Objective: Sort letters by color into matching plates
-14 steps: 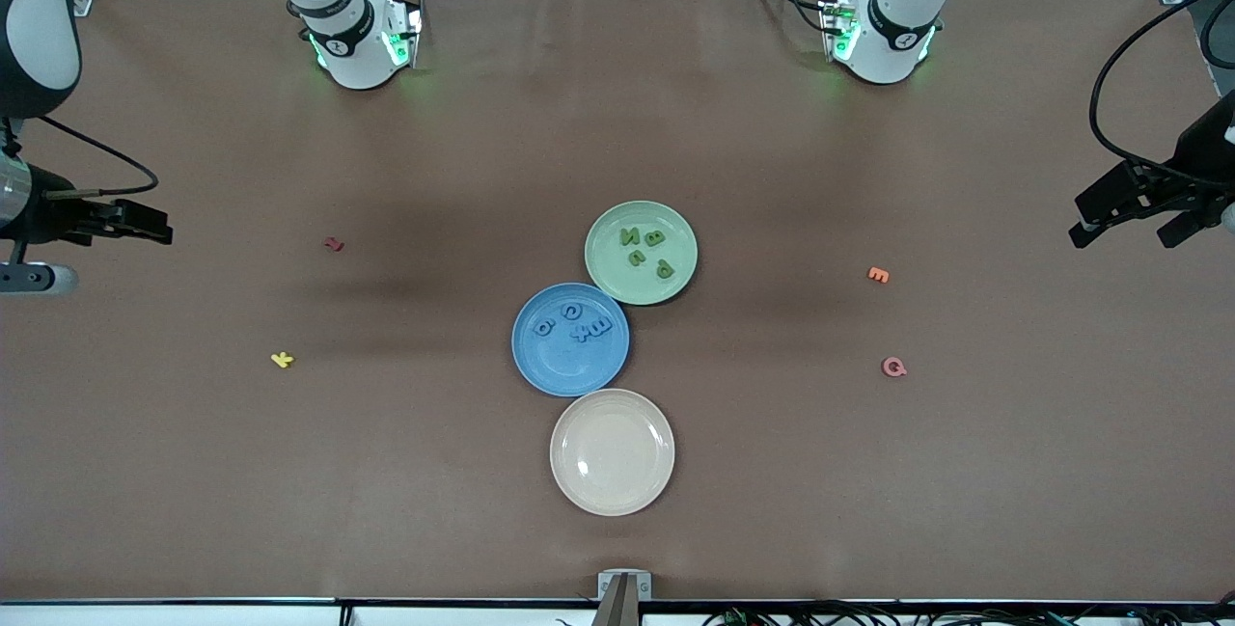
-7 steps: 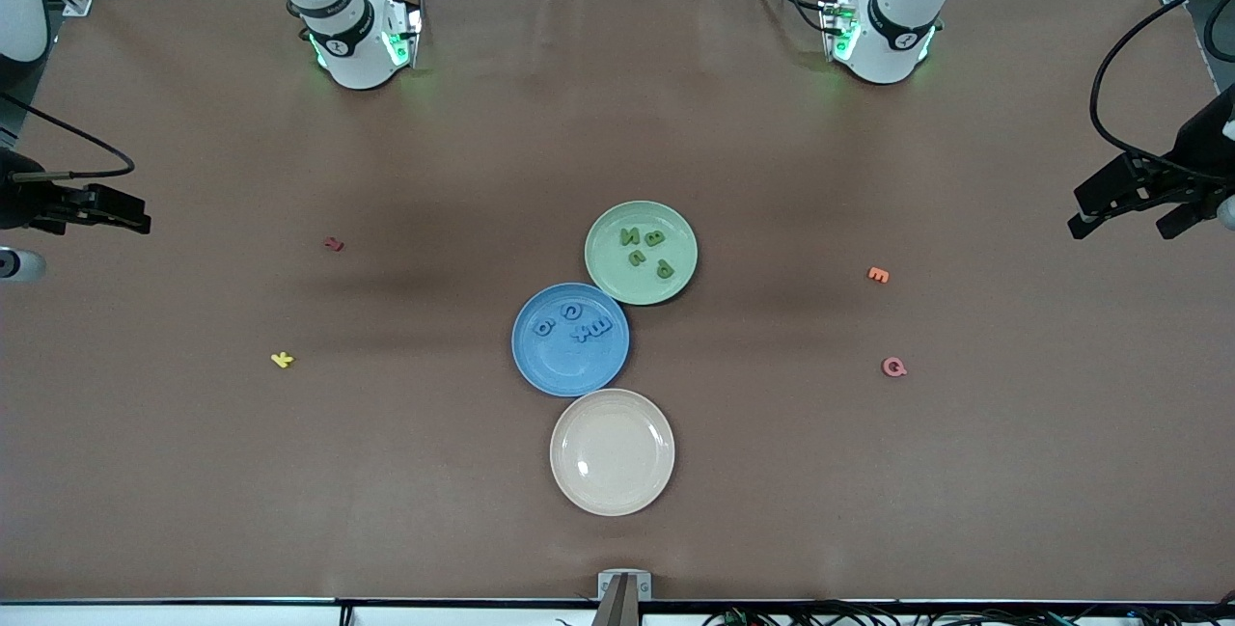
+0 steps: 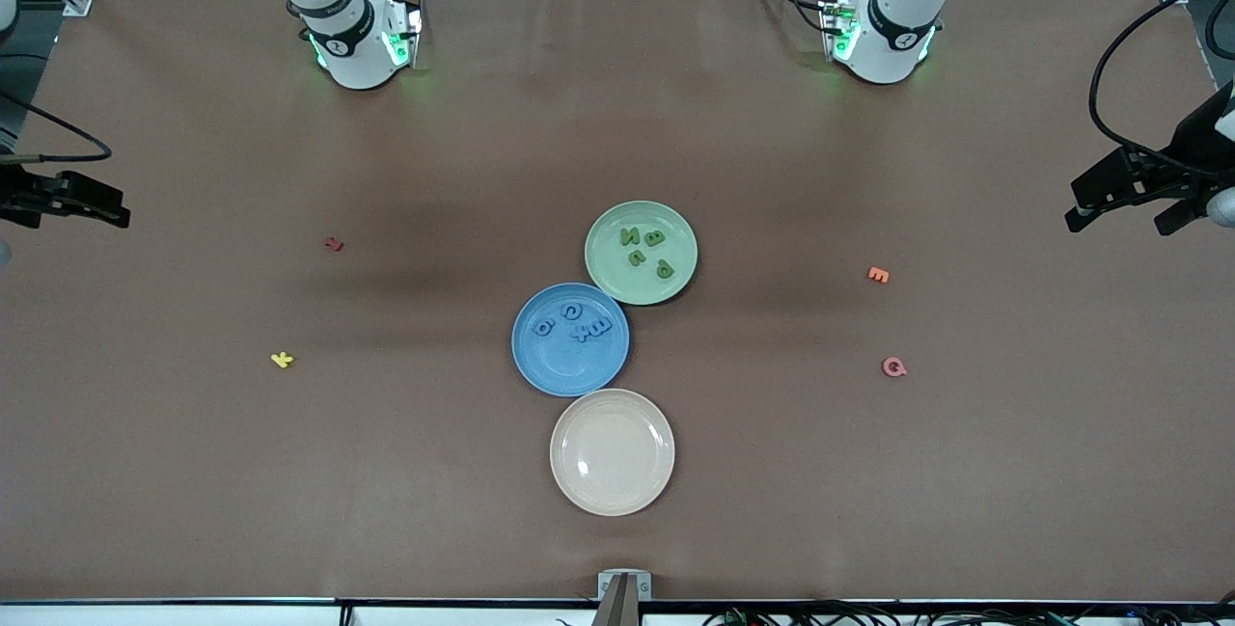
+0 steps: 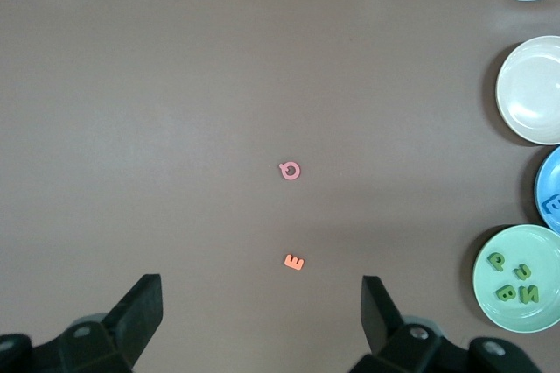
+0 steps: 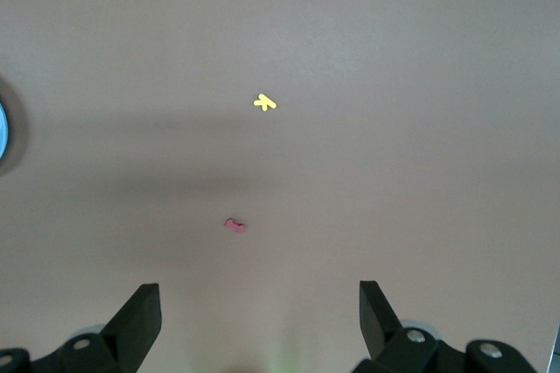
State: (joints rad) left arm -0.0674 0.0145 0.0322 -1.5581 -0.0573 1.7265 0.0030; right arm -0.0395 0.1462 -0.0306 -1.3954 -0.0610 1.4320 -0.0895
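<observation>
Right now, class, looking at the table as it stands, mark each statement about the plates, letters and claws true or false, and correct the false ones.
1. The green plate holds four green letters. True.
2. The cream plate holds a letter. False: nothing lies in it.
3. The blue plate touches the green plate. True.
4. The left claw holds the orange letter. False: it is open and holds nothing; the letter lies on the table.
5. The right claw is shut. False: it is open.
</observation>
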